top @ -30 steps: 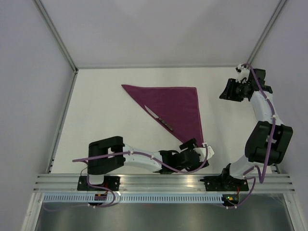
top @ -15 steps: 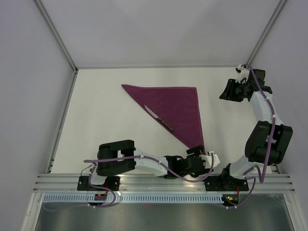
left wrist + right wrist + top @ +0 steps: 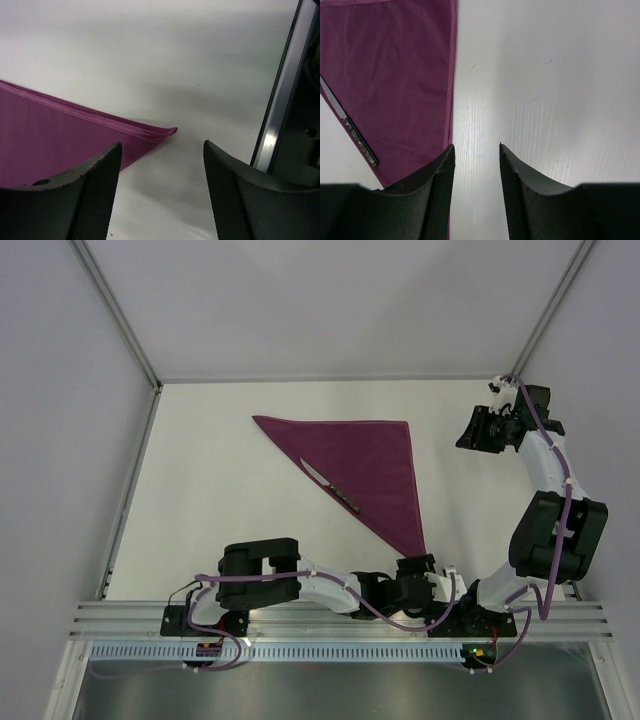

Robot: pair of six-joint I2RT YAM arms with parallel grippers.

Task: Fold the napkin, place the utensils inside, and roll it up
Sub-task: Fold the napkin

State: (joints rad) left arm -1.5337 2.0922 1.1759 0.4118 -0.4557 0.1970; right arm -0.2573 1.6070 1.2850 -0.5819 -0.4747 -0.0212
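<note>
The purple napkin [image 3: 370, 462] lies folded into a triangle on the white table, its near corner pointing at the arms. The knife [image 3: 331, 487] lies on its long diagonal edge, blade to the far left. My left gripper [image 3: 428, 568] is open and empty, low over the table just short of the napkin's near corner [image 3: 165, 132]; the cloth [image 3: 50, 135] is not between the fingers. My right gripper [image 3: 478, 430] is open and empty, hovering to the right of the napkin. Its wrist view shows the napkin [image 3: 395, 65], its hemmed right edge, and the knife [image 3: 350, 125].
The aluminium rail [image 3: 340, 615] runs along the near table edge and stands close on the right of the left gripper [image 3: 280, 100]. Grey walls enclose the table at the back and sides. Bare white table [image 3: 545, 75] lies right of the napkin.
My left arm has swung right along the near edge. Its gripper has come off the napkin's near corner and now sits just below it. The right arm, napkin and knife have not moved.
</note>
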